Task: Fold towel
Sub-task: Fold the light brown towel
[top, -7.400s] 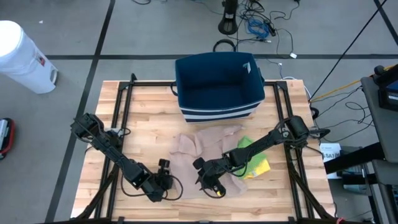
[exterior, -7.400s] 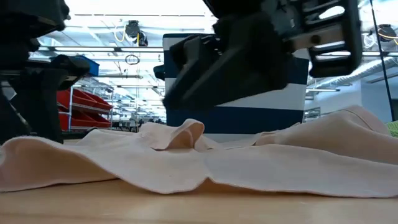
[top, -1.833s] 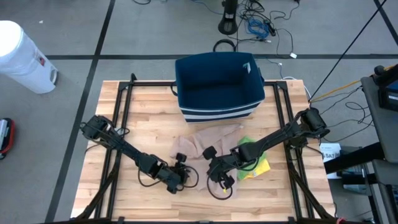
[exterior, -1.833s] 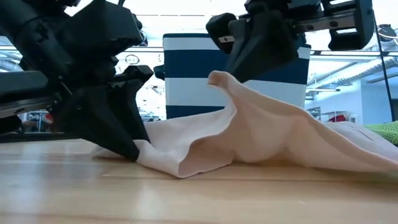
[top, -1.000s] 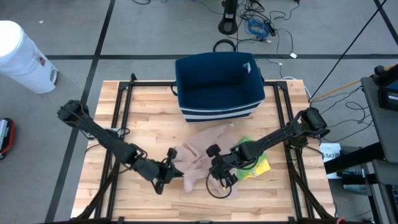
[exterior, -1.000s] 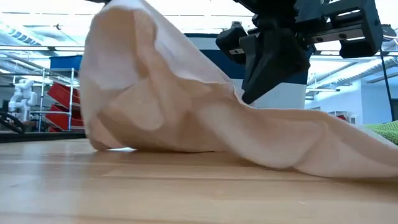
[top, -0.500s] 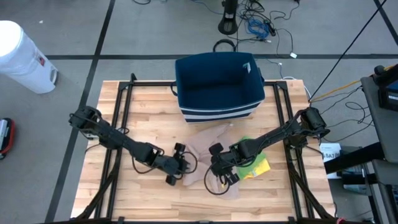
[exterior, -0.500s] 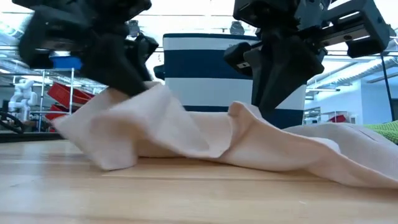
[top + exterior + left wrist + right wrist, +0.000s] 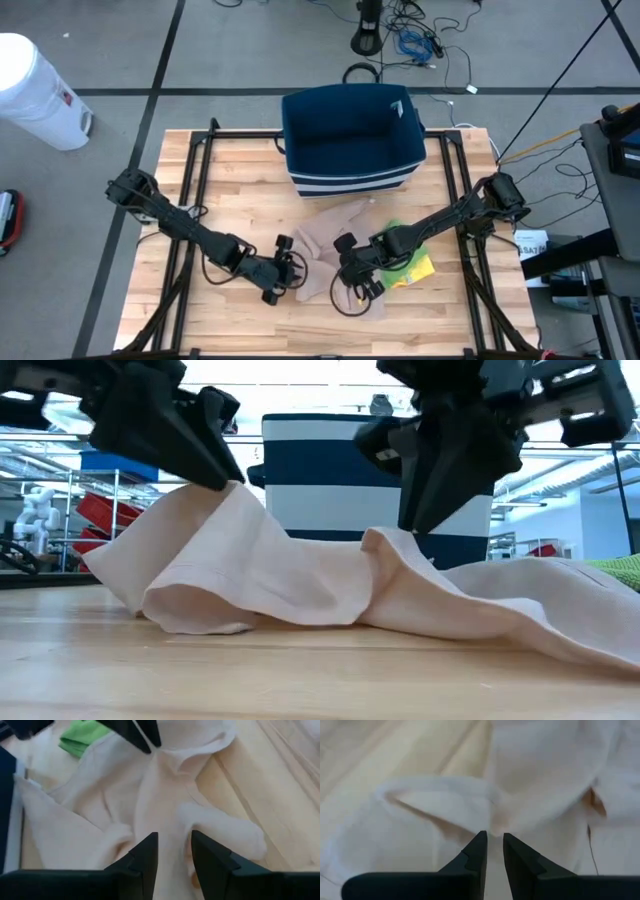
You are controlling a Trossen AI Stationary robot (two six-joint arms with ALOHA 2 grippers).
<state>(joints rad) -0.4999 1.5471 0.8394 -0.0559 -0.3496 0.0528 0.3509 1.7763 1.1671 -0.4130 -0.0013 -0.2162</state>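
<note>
A beige towel point(image 9: 330, 245) lies crumpled on the wooden table, in front of the blue bin. Its left part is turned over in a rounded fold point(image 9: 190, 610) that rests on the table. My left gripper point(image 9: 296, 272) is at the towel's left side, slanting down, its fingers open with cloth showing between them point(image 9: 175, 855). My right gripper point(image 9: 346, 276) points down over a small upright crest of the towel point(image 9: 383, 540). Only a narrow gap shows between its fingers point(image 9: 493, 847). My left gripper's fingers stand apart on either side of the towel's raised left edge point(image 9: 235, 490), which reaches up to a fingertip point(image 9: 222, 472). The cloth slopes from there to the table. My right gripper's tips are right at the crest point(image 9: 497, 825); I cannot tell whether they touch it.
A green cloth point(image 9: 412, 262) lies partly under the towel's right side, beneath the right arm. The blue bin with white stripes point(image 9: 350, 140) stands at the far middle of the table. Bare wood lies along the near edge point(image 9: 250, 325) and at the left.
In the last second my left gripper has come down and moved toward the right gripper. The towel's left end, held high a second ago, has sunk and folded over into a loop on the table. My right gripper has kept its place above the crest in that time.
</note>
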